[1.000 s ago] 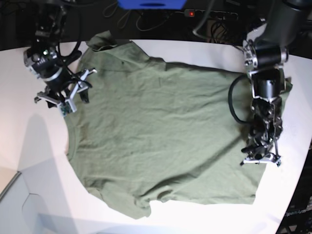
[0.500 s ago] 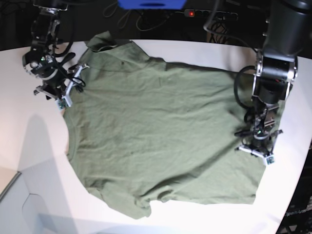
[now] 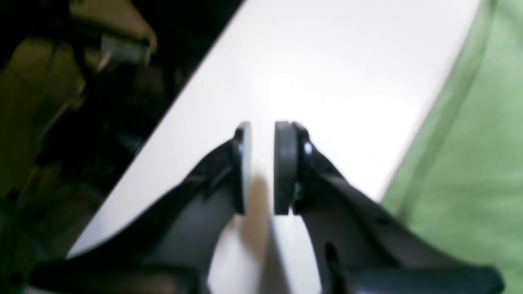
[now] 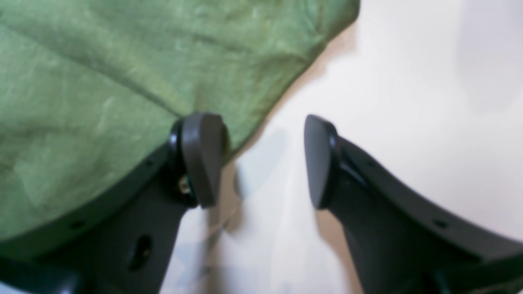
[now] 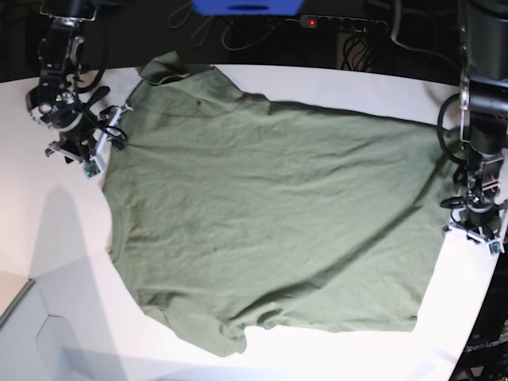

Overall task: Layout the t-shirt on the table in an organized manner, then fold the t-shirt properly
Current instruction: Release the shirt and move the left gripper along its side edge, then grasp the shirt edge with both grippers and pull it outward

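Shirt [image 5: 270, 214] lies spread across the middle of the table [image 5: 48, 238], mostly flat, with one sleeve bunched at the far corner and the other curling at the near edge. That spread looks deliberate to me: it reads as the layout step nearly done, with folding not yet begun.

Your right gripper [image 5: 79, 151] sits at the shirt's edge just below the far sleeve. In its wrist view the right gripper [image 4: 261, 161] has its jaws parted wide, one pad over the cloth's rim and the other over bare table, and nothing is between them. I judge that it stands there to take that edge or to smooth it, since the hem sits right at the gap.

Your left gripper [image 5: 476, 226] is on the opposite side, at the shirt's border. From its wrist camera the left gripper [image 3: 261, 167] shows its pads drawn nearly together with only a thin slit between, holding no cloth, over white table; the shirt [image 3: 470, 163] lies just beside it, not touching the pads so far as you can see.

You have no containers here: no bin, tray or basket shows in any view, so nothing is held in anything.

If you fold next, you'd want the near sleeve flattened first; that wrinkled corner could spoil a clean crease.
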Motion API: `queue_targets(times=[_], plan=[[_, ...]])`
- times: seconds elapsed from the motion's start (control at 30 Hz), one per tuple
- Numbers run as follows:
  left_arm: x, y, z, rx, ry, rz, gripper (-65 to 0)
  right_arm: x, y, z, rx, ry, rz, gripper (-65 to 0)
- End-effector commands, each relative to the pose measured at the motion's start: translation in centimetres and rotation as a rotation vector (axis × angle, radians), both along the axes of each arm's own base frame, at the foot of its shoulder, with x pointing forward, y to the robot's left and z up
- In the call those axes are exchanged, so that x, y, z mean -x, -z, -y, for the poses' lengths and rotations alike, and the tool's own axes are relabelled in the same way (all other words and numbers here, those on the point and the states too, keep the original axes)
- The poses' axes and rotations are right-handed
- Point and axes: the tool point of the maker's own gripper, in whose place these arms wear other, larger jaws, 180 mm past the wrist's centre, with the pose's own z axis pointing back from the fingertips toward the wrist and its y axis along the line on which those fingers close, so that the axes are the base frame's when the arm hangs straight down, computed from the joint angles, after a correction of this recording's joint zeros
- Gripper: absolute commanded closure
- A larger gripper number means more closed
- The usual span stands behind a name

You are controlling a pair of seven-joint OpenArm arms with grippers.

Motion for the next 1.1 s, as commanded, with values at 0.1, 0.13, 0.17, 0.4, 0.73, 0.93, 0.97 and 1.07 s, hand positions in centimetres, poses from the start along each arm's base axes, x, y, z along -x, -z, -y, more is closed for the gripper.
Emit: queue_targets(times=[0.1, 0.13, 0.17, 0.4, 0.73, 0.93, 0.97, 1.07], plan=[[-1.5, -2.0, 4.5, 0.139, 0.090, 0.063, -9.6, -1.3, -1.3, 0.4, 0.007, -0.002, 0.048, -32.4], [-1.5, -2.4, 5.5, 0.159, 0.118, 0.063, -9.6, -1.3, -1.3, 0.4, 0.007, -0.002, 0.048, -32.4], [-1.5, -2.8, 6.8, 0.180, 0.151, 0.066, -9.6, -1.3, -1.3, 0.4, 0.007, -0.002, 0.048, -32.4], [-0.3, 1.9, 12.7, 0.291, 0.200, -0.069, -9.6, -1.4, -1.5, 0.4, 0.010, -0.004, 0.052, -32.4], [3.8, 7.6, 8.1, 0.010, 0.188, -0.217, -9.6, -1.1, -1.5, 2.7, 0.031, 0.041, 0.046, -32.4], [3.3, 6.2, 5.0, -0.065, 0.157, -0.196, -9.6, -1.4, -0.6, 4.4, -0.001, 0.078, 0.063, -32.4], [3.1, 5.9, 4.8, -0.069, 0.157, -0.191, -9.6, -1.3, -0.3, 4.6, -0.004, 0.082, 0.057, -32.4], [2.7, 5.4, 4.9, -0.071, 0.165, -0.174, -9.6, -1.4, -0.5, 4.8, -0.003, 0.083, 0.064, -32.4]])
